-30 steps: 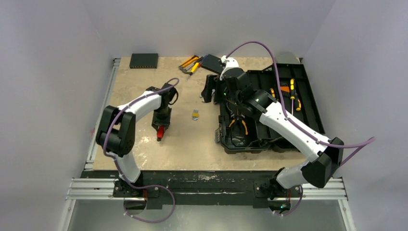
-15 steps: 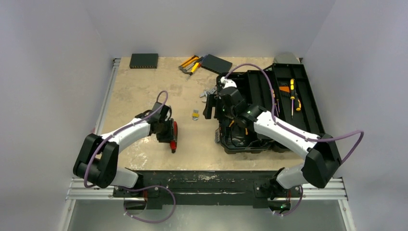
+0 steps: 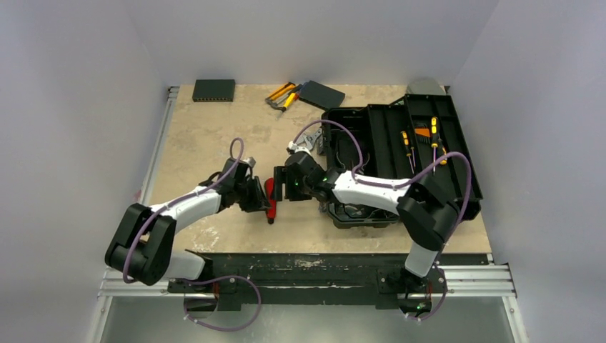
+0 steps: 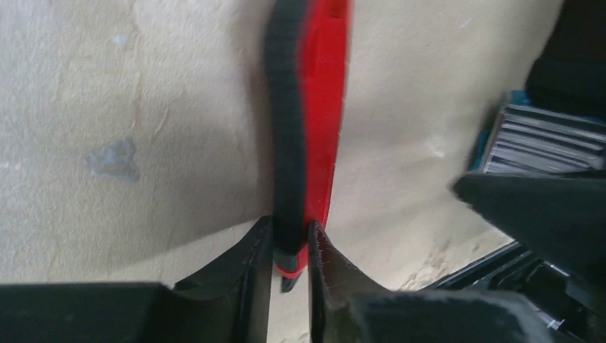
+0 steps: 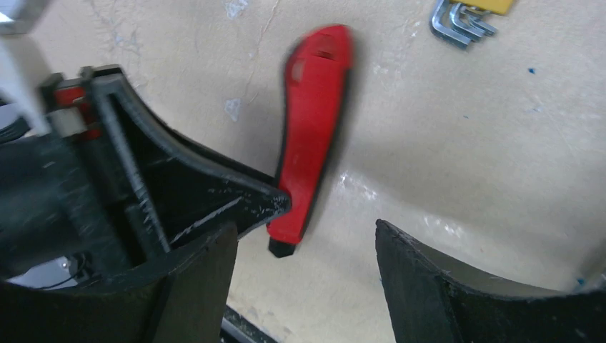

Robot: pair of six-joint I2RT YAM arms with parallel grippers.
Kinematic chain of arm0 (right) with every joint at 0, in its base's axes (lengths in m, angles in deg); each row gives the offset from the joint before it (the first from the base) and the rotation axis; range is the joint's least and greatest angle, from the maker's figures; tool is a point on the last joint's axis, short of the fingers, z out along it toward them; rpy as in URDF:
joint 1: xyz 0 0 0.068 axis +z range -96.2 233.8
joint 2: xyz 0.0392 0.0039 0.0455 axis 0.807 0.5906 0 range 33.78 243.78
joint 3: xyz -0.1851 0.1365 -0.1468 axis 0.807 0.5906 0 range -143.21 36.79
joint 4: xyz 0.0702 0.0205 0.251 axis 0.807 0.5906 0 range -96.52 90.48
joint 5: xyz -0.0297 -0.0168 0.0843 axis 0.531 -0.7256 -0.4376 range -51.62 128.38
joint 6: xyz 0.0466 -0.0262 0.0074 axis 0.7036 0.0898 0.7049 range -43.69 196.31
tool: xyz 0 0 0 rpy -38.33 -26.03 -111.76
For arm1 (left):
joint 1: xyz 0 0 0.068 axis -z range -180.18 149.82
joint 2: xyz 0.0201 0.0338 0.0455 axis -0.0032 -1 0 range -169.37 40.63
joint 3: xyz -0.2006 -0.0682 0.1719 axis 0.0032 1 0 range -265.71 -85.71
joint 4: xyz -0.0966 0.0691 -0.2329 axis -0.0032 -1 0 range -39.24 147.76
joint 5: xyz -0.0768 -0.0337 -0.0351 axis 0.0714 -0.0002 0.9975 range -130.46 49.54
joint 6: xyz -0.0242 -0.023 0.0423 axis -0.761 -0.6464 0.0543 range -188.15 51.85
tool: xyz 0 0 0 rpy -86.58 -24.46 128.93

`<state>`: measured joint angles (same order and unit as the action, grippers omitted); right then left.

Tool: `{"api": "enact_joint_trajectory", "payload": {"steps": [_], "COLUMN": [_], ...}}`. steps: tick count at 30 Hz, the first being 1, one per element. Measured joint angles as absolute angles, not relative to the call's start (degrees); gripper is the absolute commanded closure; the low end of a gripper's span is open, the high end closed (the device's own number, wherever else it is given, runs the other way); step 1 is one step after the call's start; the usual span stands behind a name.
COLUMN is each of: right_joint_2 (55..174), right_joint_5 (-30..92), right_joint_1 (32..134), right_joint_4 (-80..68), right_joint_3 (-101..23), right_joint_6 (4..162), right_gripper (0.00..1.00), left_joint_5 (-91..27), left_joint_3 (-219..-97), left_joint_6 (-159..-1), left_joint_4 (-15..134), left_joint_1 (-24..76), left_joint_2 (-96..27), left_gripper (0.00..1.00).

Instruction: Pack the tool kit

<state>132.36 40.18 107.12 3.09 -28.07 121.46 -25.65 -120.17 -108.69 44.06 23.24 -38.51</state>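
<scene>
Red with a black back, the tool point(image 3: 269, 190) hangs over the table point(image 3: 207, 143) a little toward 6 o'clock of its middle, just at 9 o'clock of the toolbox point(image 3: 386, 132). The left gripper point(image 3: 259, 196) reaches in from 8 o'clock and has it. In the left wrist view the two fingers are pinched on the tool's point(image 4: 318, 107) near end, one on the black side and one on the red, and the left gripper point(image 4: 289, 239) has no gap showing beside the handle.

The right gripper point(image 3: 277, 187) comes at the same tool from 3 o'clock, its arm bent back across the front of the toolbox. Its jaws stand wide apart. In the right wrist view the tool's point(image 5: 314, 114) lower end lies between the right gripper's point(image 5: 304, 236) fingers, clear of both, while a finger of the left gripper meets the handle from 9 o'clock. Hex keys point(image 5: 461, 18) lie on the table at 1 o'clock of that view.

The toolbox sits open at 3 o'clock of the table. Two screwdrivers point(image 3: 434, 139) lie in its far half, the one toward 3 o'clock. At 12 o'clock of the table are yellow-black tools point(image 3: 282, 94) with a flat box point(image 3: 321, 93) just beside them, and a dark box point(image 3: 214, 89) sits at 11 o'clock, well apart from both.
</scene>
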Motion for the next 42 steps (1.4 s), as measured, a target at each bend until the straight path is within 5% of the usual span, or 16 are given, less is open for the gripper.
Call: {"api": "enact_joint_trajectory", "payload": {"steps": [10,19,27,37,42], "right_joint_2": [139.9,147.3,148.7,150.5,153.7], "right_joint_5": [40.3,44.8,49.5,54.6,57.5], "right_joint_1": [107.1,107.8,111.8,115.9,116.7], "right_joint_4": [-1.9,4.7,11.6,17.1,19.1], "right_joint_3": [-30.7,-41.3,-43.2,-45.9,-49.8], "right_joint_6": [124.6,122.9,122.8,123.1,123.4], "right_gripper": [0.29,0.28,0.28,0.34,0.48], "left_joint_5": [-23.0,-25.5,-27.8,-46.9,-55.4], "left_joint_3": [-115.9,-114.4,-114.4,-117.0,-117.3], "left_joint_6": [-111.9,-110.5,-110.6,-112.7,-114.5], "left_joint_4": [50.0,42.2,35.7,19.7,14.6], "left_joint_1": [23.4,23.2,19.3,17.3,17.2], "left_joint_2": [-35.8,-21.8,-6.4,11.0,15.8], "left_gripper": [0.78,0.32,0.31,0.31,0.33]}}
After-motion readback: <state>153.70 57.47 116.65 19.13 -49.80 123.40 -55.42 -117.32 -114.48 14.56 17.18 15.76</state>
